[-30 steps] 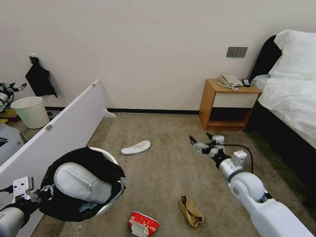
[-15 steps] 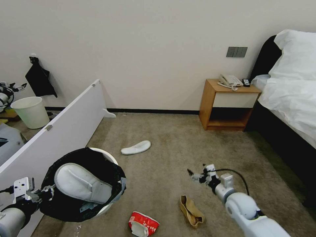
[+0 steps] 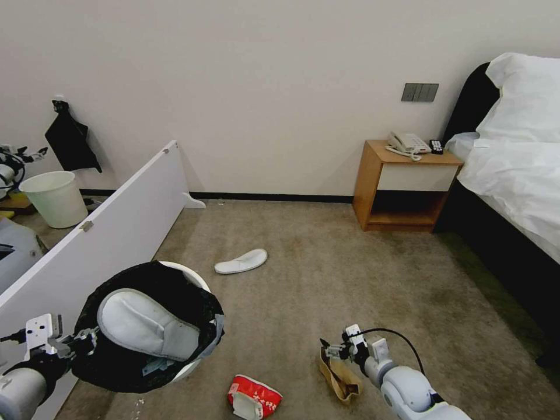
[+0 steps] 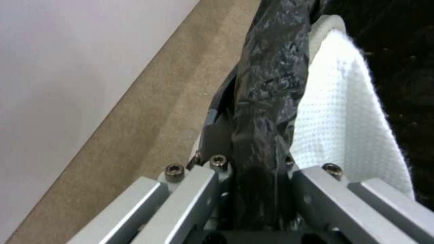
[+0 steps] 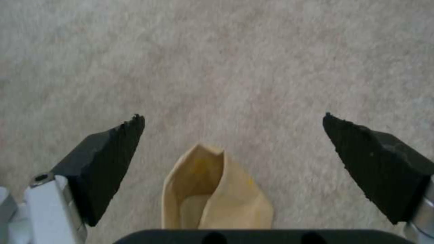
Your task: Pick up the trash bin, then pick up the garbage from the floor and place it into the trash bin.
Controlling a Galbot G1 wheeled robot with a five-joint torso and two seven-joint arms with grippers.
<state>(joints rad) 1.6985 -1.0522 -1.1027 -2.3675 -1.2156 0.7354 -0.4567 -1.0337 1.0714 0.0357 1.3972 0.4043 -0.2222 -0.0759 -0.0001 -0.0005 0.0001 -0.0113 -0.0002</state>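
Right pincer (image 5: 233,152) is spread wide, empty, low over the carpet, its black pads (image 5: 108,162) straddling the top end of the brown paper bag (image 5: 217,193). In the head view the same right pincer (image 3: 333,350) sits right at the far end of that bag (image 3: 338,373); contact can't be confirmed.

Handling guess: the bag looks light, thin and crumpled, with an open mouth and soft folded walls. It should collapse flat under the pads and not slip much. Best hold is likely across the raised folded edge near the mouth, pinching both walls together; going too low risks scraping carpet.

Left pincer (image 4: 253,189) is clamped on the trash bin (image 3: 175,280), gripping the rim with the black bag liner (image 4: 267,84) pinched between its fingers (image 4: 190,189). The bin hangs off the floor, well left of the paper bag, tilted towards the camera. A white slipper (image 3: 146,326) already lies inside it, soft waffle fabric pressed against the rim.

Other garbage near the paper bag: a red-white wrapper (image 3: 254,396) just left of it on the carpet, and a second white slipper (image 3: 241,261) well beyond it toward the wall.
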